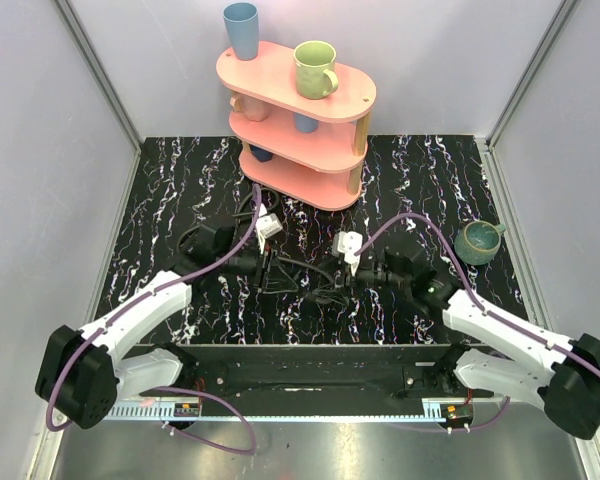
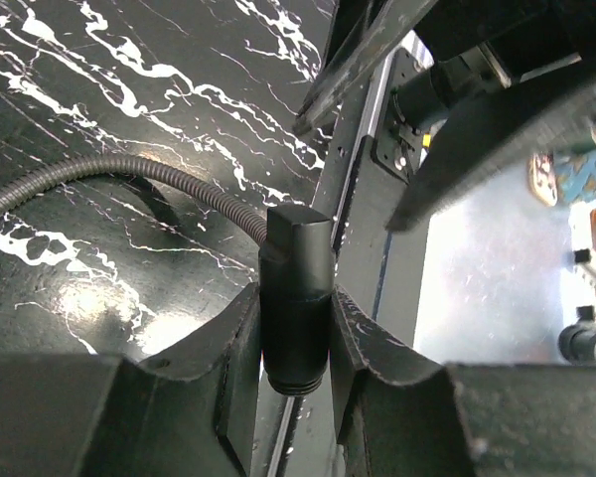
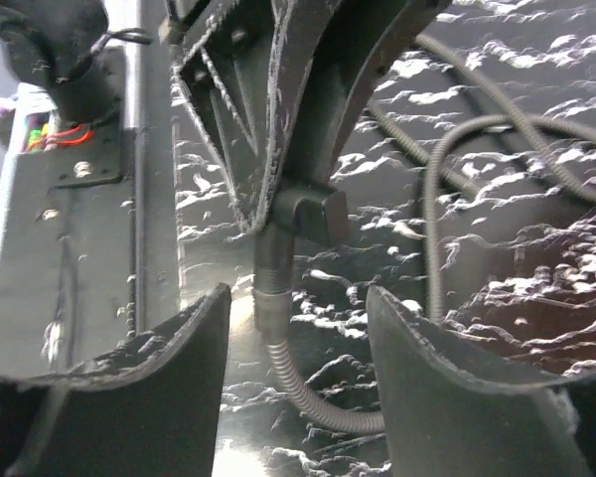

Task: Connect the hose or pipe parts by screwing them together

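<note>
Dark marbled tabletop (image 1: 160, 190), front middle. Left gripper (image 2: 296, 308): clamped on black fitting (image 2: 296, 263), bracing that half for threading. Right gripper (image 3: 298, 295): jaws apart, straddling mating hose end (image 3: 270, 283), not touching, likely set to grip and twist. Slack hose (image 2: 129, 169) trailing off in loops across marble.

2 white arms (image 1: 130, 320), purple cables (image 1: 410, 214)

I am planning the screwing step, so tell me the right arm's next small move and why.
Probably close the right gripper on the hose collar standing between its open jaws, which touch nothing now. The left gripper clamps the black fitting firmly, so the right likely needs its own hold before any turning can join the parts.
</note>
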{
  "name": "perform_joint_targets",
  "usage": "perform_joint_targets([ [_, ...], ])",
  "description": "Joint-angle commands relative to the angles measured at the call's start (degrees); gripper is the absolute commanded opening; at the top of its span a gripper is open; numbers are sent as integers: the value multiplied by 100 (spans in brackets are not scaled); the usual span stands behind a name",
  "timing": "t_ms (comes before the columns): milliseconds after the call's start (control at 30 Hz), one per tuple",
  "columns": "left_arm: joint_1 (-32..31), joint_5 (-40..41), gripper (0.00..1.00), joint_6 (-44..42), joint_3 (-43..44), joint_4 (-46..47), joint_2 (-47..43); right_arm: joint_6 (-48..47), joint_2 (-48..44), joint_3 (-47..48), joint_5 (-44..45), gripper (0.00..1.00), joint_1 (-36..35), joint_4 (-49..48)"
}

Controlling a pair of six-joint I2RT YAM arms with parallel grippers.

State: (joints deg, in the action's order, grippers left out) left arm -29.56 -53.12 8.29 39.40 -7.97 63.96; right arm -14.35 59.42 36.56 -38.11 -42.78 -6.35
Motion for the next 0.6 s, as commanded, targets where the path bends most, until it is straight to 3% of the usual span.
perform_joint_targets([
  [0, 12, 425, 0, 1173, 314, 770, -287, -269, -378, -113, 2016, 69, -589, -1139],
  [233, 12, 1040, 0, 1920, 551, 595, -543, -1463, -563, -956, 4325, 70, -2030, -2439],
  [567, -58, 1603, 0, 2712, 1078, -284, -245, -2194, 534, -1538, 5664, 74, -2744, -4022],
])
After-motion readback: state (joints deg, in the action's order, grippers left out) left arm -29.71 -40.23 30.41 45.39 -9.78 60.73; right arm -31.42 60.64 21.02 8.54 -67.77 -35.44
